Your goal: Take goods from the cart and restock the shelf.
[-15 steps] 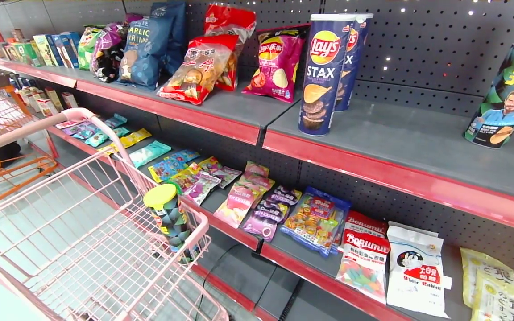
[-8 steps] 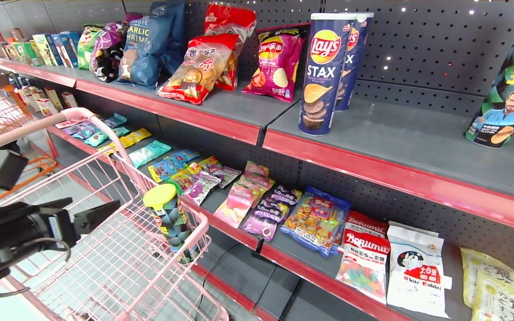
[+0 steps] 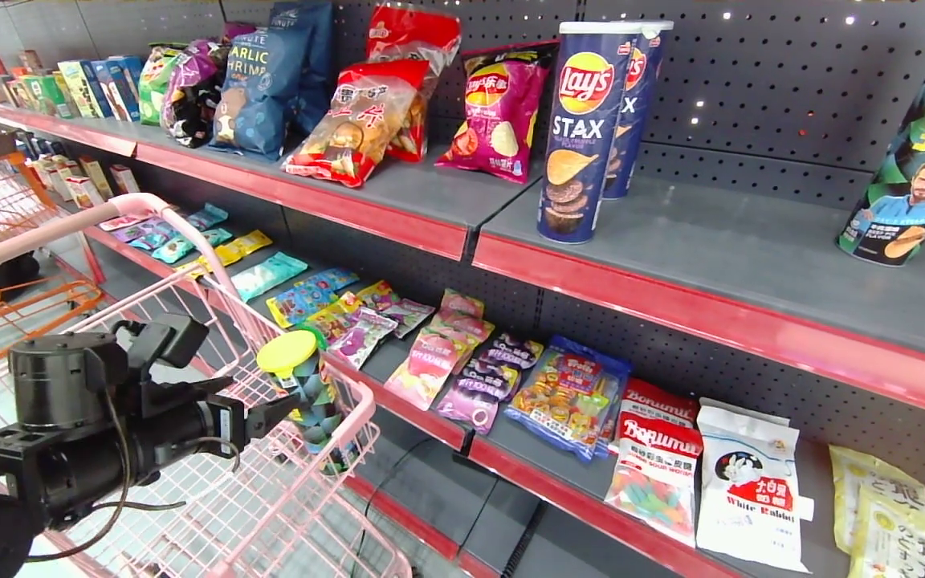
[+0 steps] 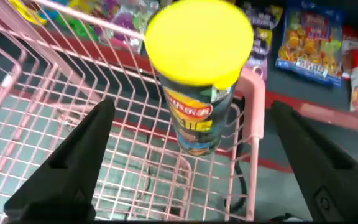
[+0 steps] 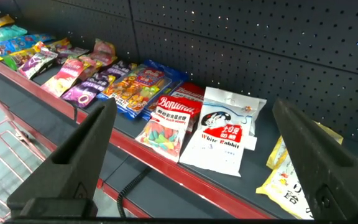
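Head view: left arm over cart, jaws wide facing yellow-lidded can; right jaws wide.

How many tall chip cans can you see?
4. A front blue can and a rear blue can stand together on the top shelf, a green can farther right on it, and a yellow-lidded can in the pink cart. More may be hidden.

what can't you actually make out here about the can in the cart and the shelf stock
1. Yellow-lidded can: head view, lower half behind the wire of the cart; left wrist view, label blurred.
2. Floor of the cart: head view, partly covered by the left gripper and its arm.
3. Green can on the top shelf: cut by the head view's right edge.
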### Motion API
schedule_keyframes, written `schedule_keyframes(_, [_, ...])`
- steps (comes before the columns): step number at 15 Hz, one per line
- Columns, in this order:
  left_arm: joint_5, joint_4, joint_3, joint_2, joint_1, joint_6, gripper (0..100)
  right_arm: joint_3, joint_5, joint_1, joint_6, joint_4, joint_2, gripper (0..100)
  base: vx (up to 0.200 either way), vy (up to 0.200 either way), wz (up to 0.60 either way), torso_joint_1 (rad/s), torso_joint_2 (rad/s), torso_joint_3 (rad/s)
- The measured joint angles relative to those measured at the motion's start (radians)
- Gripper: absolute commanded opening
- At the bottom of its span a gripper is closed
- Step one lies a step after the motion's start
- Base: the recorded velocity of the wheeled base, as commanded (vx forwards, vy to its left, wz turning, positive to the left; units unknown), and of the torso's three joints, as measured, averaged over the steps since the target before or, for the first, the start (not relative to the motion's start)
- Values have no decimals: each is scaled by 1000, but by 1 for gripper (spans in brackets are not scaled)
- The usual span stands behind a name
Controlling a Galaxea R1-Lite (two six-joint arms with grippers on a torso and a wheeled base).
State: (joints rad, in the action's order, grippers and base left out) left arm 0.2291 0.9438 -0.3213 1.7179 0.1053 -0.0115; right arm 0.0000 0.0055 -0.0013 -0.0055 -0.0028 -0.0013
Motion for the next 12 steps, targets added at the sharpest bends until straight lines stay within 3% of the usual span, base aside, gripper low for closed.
schedule_keyframes(4, [3,84,-2,100,7,-3,100,0,0,0,0,0,0,100,0,0,0,0,0,0])
schedule_keyframes(8, [11,244,-4,206,17,-4,100,0,0,0,0,0,0,100,0,0,0,0,0,0])
schedule_keyframes(12, [13,275,-45,278,27,-4,100,0,0,0,0,0,0,100,0,0,0,0,0,0])
